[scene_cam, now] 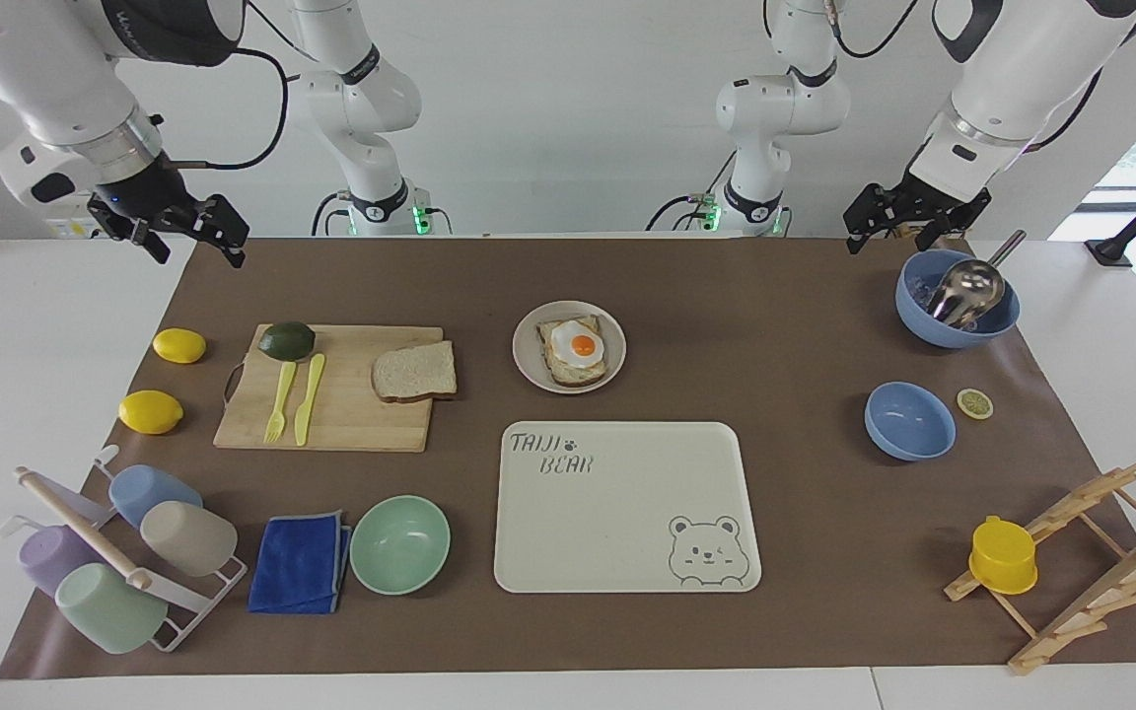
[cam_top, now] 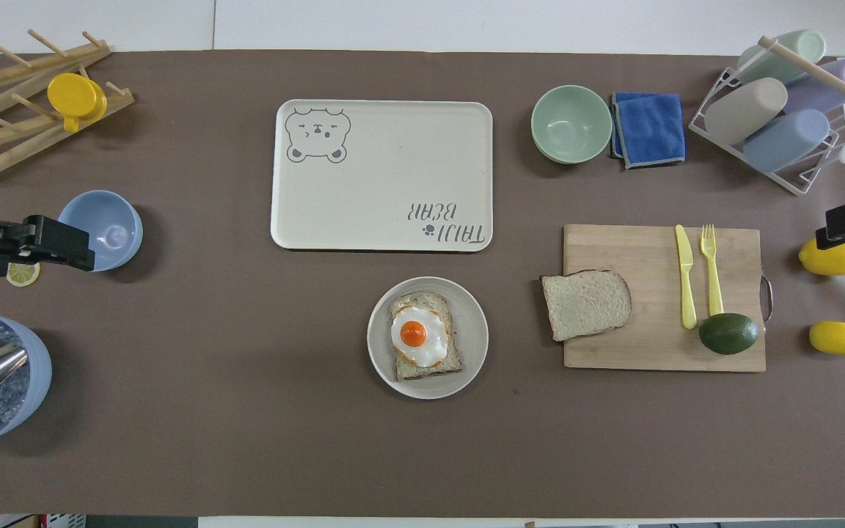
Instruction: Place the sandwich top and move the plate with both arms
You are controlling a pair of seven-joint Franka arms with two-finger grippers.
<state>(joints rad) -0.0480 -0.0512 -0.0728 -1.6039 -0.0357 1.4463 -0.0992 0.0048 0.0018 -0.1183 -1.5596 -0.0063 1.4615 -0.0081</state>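
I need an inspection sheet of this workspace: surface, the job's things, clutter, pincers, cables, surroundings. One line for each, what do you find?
Surface: brown mat on a white table.
Job's things: sandwich top lies on the cutting board, partly over its edge; plate holds toast with a fried egg, beside the bear tray.
Clutter: lemons, avocado, plastic fork and knife, three bowls, scoop, blue cloth, cup rack, yellow cup on a wooden rack.
Pincers: left pincer open, raised near the small blue bowl; right pincer open, raised over the mat's edge; both hold nothing.
Cables: black cables at the arms and bases.
Surroundings: white wall, window.
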